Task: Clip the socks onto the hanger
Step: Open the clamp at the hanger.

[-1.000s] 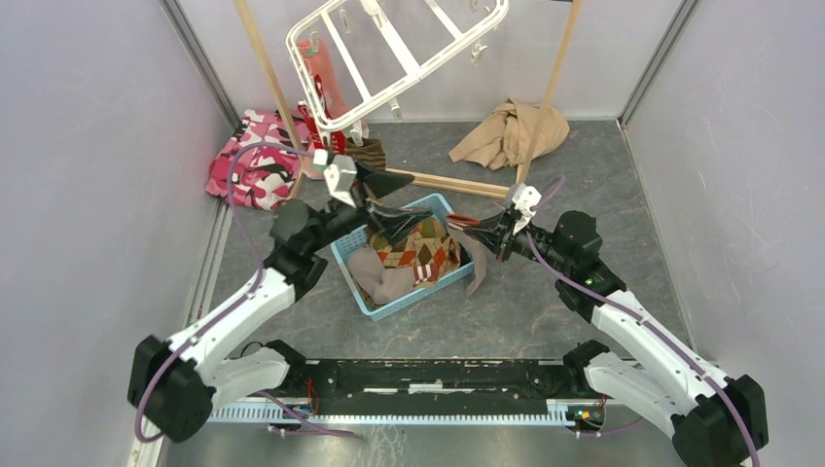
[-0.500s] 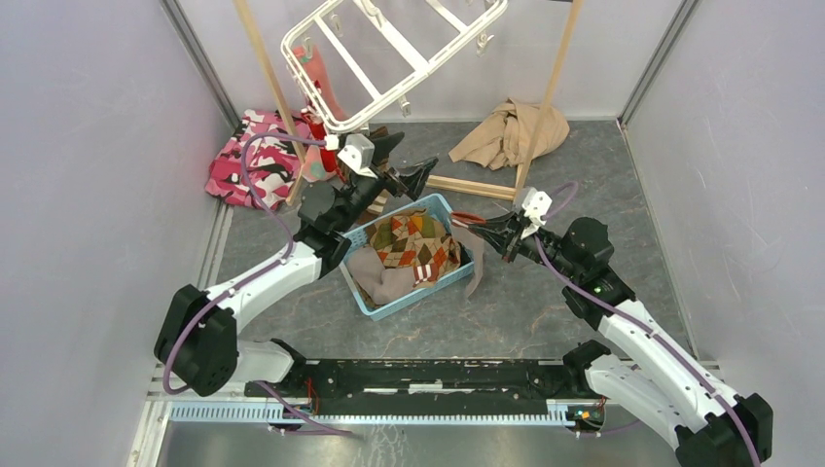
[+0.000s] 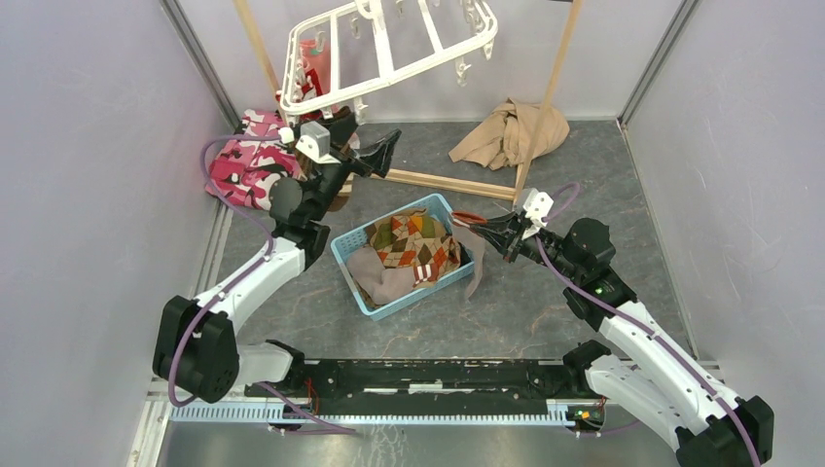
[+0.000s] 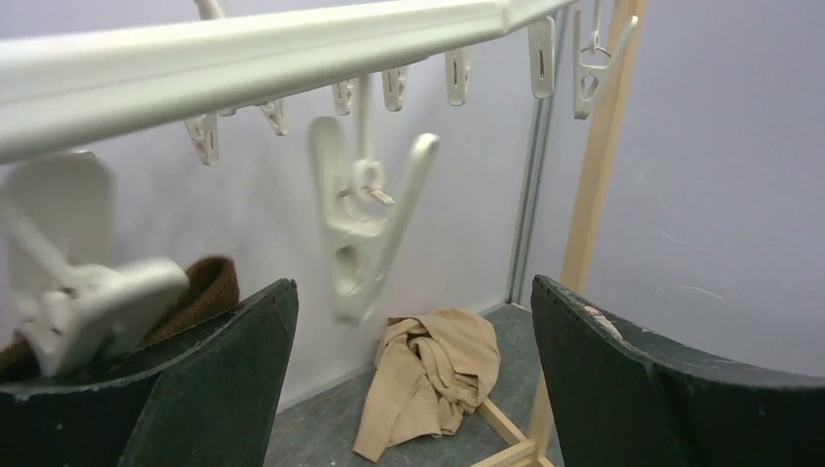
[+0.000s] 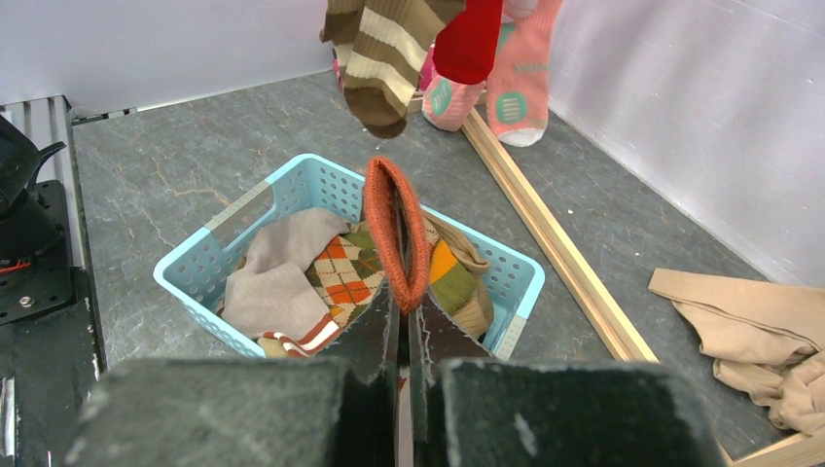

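The left arm stretches forward and up from its base, past the far-left corner of the light blue plastic basket (image 3: 351,242). Its left gripper (image 3: 365,141) is raised under the white plastic rectangular hanger (image 3: 389,49), which hangs tilted beyond the basket's far side. Seen from the left wrist, the fingers stand wide apart with nothing between them but air, and one dangling white clip (image 4: 362,229) hangs just ahead of the gap.

The right arm is bent at the elbow and reaches in from the basket's right. Its right gripper (image 3: 484,233) sits at the basket's right rim, pinched tight on the ribbed orange cuff of a sock (image 5: 394,229) (the cuff loops upright above the fingers). A brown-orange-cream argyle sock (image 3: 413,243) and a plain taupe sock (image 3: 375,277) lie inside the basket. A brown-striped sock (image 5: 384,58), a red sock (image 5: 472,39) and a pink sock (image 5: 516,83) hang beyond it.
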